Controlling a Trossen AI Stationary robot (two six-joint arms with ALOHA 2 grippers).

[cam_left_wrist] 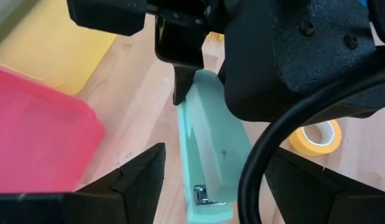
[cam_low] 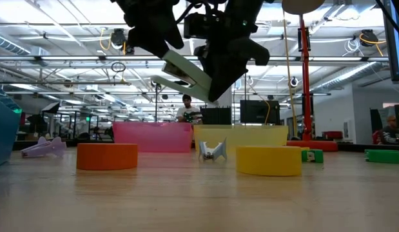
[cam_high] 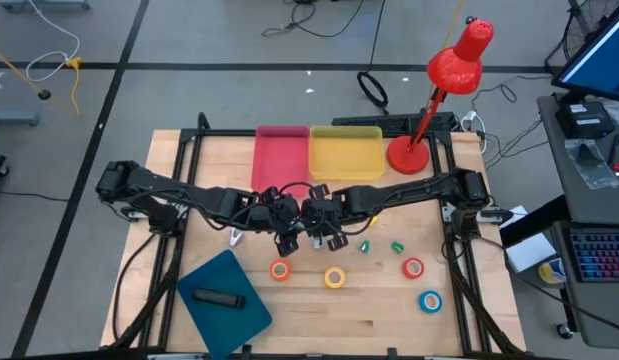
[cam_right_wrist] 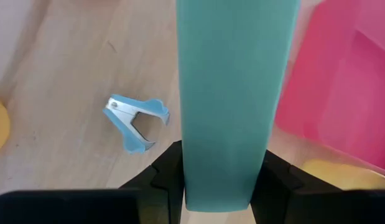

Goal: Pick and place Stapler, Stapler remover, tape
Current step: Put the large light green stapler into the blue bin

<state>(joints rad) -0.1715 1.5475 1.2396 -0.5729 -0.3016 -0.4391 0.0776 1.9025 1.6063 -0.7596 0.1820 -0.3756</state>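
The stapler (cam_right_wrist: 232,93) is mint green and hangs in the air over the table's middle, tilted in the low view (cam_low: 186,74). My right gripper (cam_right_wrist: 223,177) is shut on it. My left gripper (cam_left_wrist: 220,162) is open; its fingers stand on either side of the stapler's metal-tipped end (cam_left_wrist: 208,199) without touching. The pale blue staple remover (cam_right_wrist: 137,121) lies on the wood below (cam_low: 212,151). The tape rolls rest flat nearer the near edge: orange (cam_high: 280,270), yellow (cam_high: 334,277), red (cam_high: 413,267), blue (cam_high: 430,300). My right gripper pinches the stapler between its two fingers (cam_right_wrist: 170,180) by the long sides of one end (cam_right_wrist: 223,186), the end away from the metal tip. The body runs sideways out of the fingers, across them. The stapler is lifted clear of the table and tilted.
A pink tray (cam_high: 281,155) and a yellow tray (cam_high: 346,152) stand at the far edge, with a red desk lamp (cam_high: 409,153) to their right. A blue pad (cam_high: 224,295) with a black object lies near left. Small green pieces (cam_high: 397,246) and a lilac piece (cam_high: 234,237) lie about.
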